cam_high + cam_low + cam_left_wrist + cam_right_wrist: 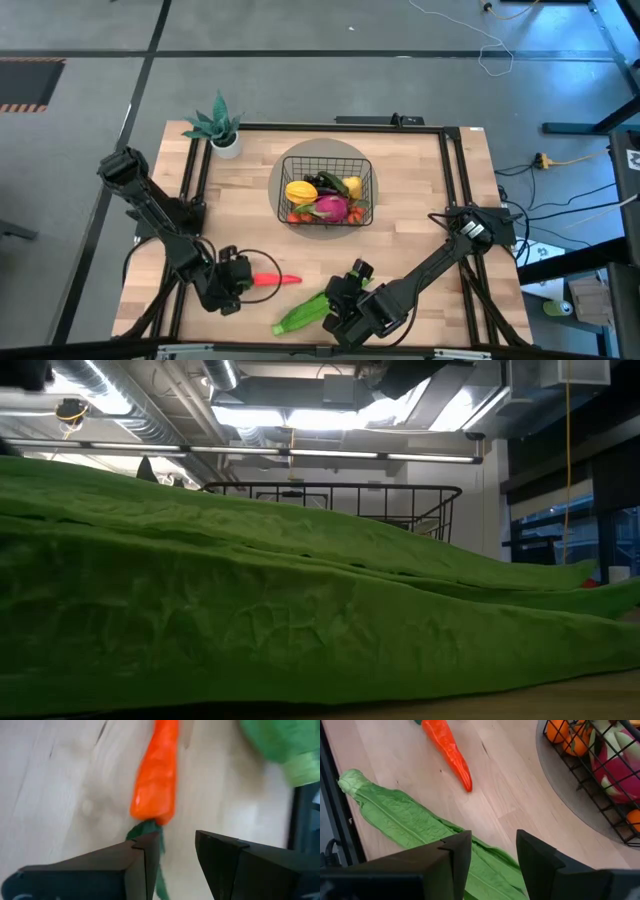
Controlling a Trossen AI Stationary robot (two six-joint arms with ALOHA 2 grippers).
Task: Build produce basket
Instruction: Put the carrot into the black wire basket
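Left gripper (pixel 172 855): jaws part open, standing at the green stem end of the red-orange pepper (pixel 157 775), one finger (pixel 140 862) above the stem; nothing is clamped between them. Right gripper (pixel 492 855): jaws part open above the long green leafy bundle (pixel 415 827), which lies flat on the table (pixel 420 210) and passes under the fingers; whether the fingers touch the leaves cannot be told, and no lift is visible.

In the high view the left gripper (pixel 232 280) sits at the near left of the table with the pepper (pixel 275 280) pointing from it toward the centre; the right gripper (pixel 350 300) sits at the near middle, over the inner end of the leafy bundle (pixel 305 313). The two items lie near each other but apart. The basket (pixel 327 190) stands on a grey round mat (pixel 285 165) toward the far middle, already holding a yellow mango, a pink dragon fruit, a dark eggplant and orange tomatoes. A potted plant (pixel 218 128) stands at the far left corner.

Step in hand, judged: pickup of the last two loose items. The next move calls for each gripper to close squarely on its item, lift clear, and carry over the basket rim; the bundle, being long and limp, likely needs a grip near its middle.
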